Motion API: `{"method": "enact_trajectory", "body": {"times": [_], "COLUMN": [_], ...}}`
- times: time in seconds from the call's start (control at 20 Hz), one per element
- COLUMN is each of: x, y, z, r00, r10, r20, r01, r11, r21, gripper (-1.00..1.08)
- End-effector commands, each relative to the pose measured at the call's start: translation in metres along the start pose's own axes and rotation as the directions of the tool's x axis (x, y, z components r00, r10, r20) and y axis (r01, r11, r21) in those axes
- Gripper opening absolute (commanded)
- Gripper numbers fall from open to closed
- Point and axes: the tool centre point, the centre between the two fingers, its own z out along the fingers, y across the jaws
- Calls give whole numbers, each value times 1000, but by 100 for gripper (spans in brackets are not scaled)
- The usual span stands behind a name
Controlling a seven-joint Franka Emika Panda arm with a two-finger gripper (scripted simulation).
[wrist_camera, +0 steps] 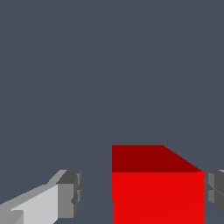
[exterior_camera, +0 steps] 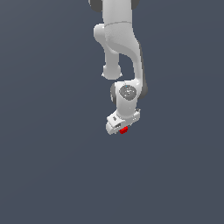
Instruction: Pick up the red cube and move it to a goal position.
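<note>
The red cube is a plain bright red block between my two fingers in the wrist view. One grey finger pad stands a clear gap away from it. The other pad is right beside its opposite face, and I cannot tell whether it touches. My gripper is open around the cube. In the exterior view the white gripper points down, and only a small part of the red cube shows under the hand.
A plain dark grey-blue surface fills both views. The white arm comes down from the top of the exterior view. No goal marker shows.
</note>
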Motion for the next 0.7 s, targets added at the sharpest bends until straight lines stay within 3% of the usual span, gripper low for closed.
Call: {"method": "enact_trajectory", "body": {"times": [0.0,0.05,0.1,0.65], "x": [0,0,0,0], "y": [0,0,0,0], "z": [2,2,2,1], "r00": [1000,1000,1000,1000], "r10": [-8,-7,-7,-7], "r20": [-1,-1,-1,-1], "r01": [8,7,7,7], "r11": [1000,1000,1000,1000], "r21": [-2,-2,-2,-2], "gripper": [100,100,-100,-100]}}
